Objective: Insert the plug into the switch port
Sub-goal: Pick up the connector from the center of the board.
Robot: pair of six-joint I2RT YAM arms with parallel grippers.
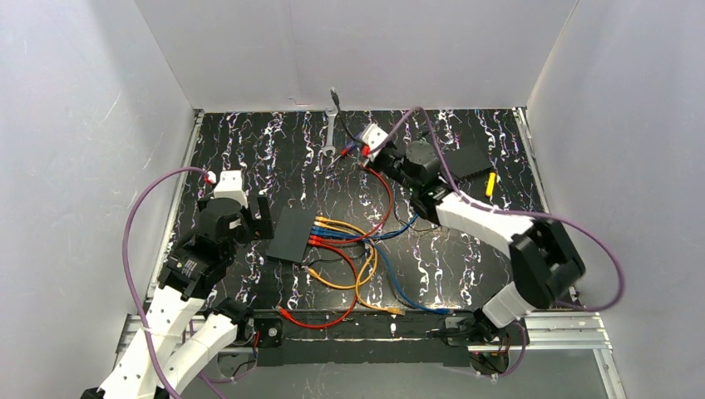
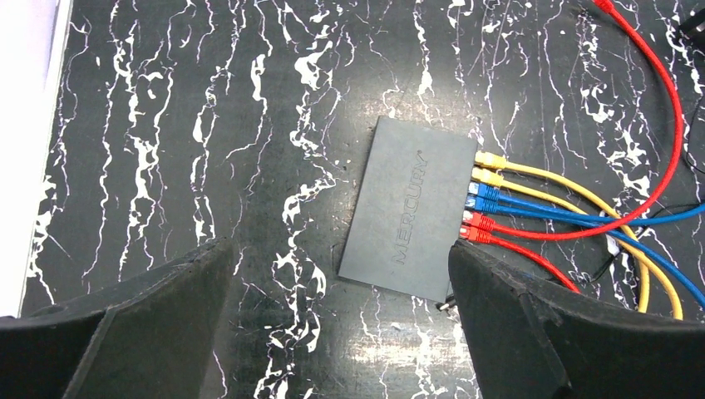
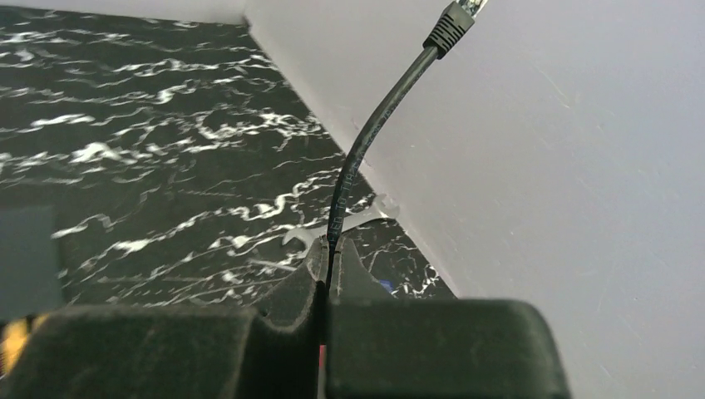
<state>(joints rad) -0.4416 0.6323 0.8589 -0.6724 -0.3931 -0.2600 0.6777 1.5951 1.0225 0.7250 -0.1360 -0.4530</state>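
The tabletop (image 1: 249, 141) is finished in a black surface veined with irregular white streaks. It is enclosed on three sides by plain white panels: a back wall (image 1: 357, 50), a left wall (image 1: 83, 125) and a right wall (image 1: 632, 108), each meeting the surface at a straight seam. Faint scuffs and fine scratches are noted on the panels. A metal side rail (image 1: 529, 150) is seen along the right edge, and an aluminium front rail (image 1: 574, 337) is fitted across the near edge. Lighting is even and diffuse, with soft shading recorded in the corners.
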